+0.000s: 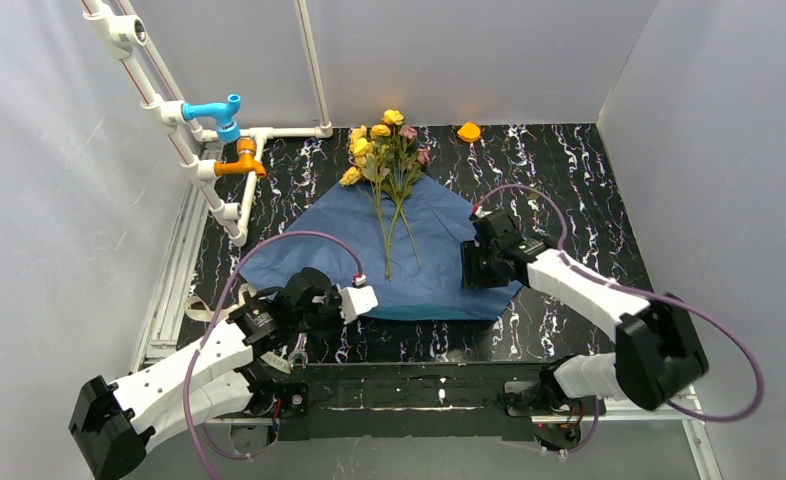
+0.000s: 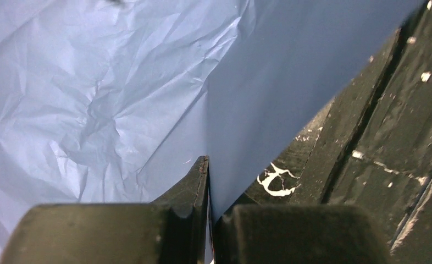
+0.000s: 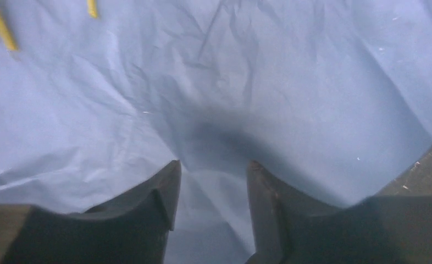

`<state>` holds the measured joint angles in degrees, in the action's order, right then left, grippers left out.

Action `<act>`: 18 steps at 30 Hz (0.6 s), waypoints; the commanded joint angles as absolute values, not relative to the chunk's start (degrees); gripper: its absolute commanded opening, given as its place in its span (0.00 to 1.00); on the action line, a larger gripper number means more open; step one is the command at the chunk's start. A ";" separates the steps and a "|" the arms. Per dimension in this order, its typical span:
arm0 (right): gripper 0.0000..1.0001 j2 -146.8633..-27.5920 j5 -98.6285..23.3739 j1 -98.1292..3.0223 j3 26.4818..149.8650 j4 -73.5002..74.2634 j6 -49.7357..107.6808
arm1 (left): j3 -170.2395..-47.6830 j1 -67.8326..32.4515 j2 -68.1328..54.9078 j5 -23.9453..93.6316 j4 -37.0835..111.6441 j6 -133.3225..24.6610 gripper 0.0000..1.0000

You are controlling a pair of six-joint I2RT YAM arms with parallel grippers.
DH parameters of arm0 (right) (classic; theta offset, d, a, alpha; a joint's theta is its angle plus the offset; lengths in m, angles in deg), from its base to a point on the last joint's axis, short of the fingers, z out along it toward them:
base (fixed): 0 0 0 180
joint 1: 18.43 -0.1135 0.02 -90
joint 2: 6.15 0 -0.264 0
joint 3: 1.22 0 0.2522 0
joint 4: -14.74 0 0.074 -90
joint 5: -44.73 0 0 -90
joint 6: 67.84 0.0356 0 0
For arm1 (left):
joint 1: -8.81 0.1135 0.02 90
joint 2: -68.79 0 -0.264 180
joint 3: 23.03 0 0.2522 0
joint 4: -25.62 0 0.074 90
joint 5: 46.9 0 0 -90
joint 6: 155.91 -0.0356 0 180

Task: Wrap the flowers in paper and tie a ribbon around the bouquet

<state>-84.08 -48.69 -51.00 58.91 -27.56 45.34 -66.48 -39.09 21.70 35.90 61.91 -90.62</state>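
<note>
Top external view: flowers [image 1: 389, 160] lie on the blue paper [image 1: 424, 255], heads toward twelve o'clock.
Left end effector [image 1: 361, 300] is clamped on the paper's seven o'clock edge; right end effector [image 1: 481, 266], jaws apart, is at its three o'clock edge.

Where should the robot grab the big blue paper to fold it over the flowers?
Probably at its thin right edge, coming in low from the right. The paper lies flat, so only an edge can be pinched, and the flowers cover the middle. The left gripper pinches the near left edge that way; the right gripper stands open.
</note>
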 commanded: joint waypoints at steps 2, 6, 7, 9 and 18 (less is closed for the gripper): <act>0.78 -69.64 -46.75 -50.95 60.12 -19.64 44.07 | -67.48 -33.92 24.41 28.19 60.50 -83.13 0.00; 0.96 -59.01 -38.15 -50.95 53.96 -8.19 43.31 | -70.09 -29.28 19.84 23.90 63.38 -82.09 0.00; 0.98 -56.68 -36.04 -50.95 52.07 -3.28 43.48 | -70.85 -28.31 18.20 22.43 64.03 -82.19 0.00; 0.98 -52.75 -33.37 -50.95 49.32 2.23 43.22 | -72.28 -26.95 14.79 20.27 64.97 -82.50 0.00; 0.98 -51.27 -22.40 -50.94 41.33 19.35 45.05 | -74.80 -21.79 9.52 15.47 66.03 -82.99 0.00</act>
<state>-49.94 -30.15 -51.00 43.28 7.26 44.48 -72.45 -23.29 9.59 19.77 64.14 -83.17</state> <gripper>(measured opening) 0.983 0.007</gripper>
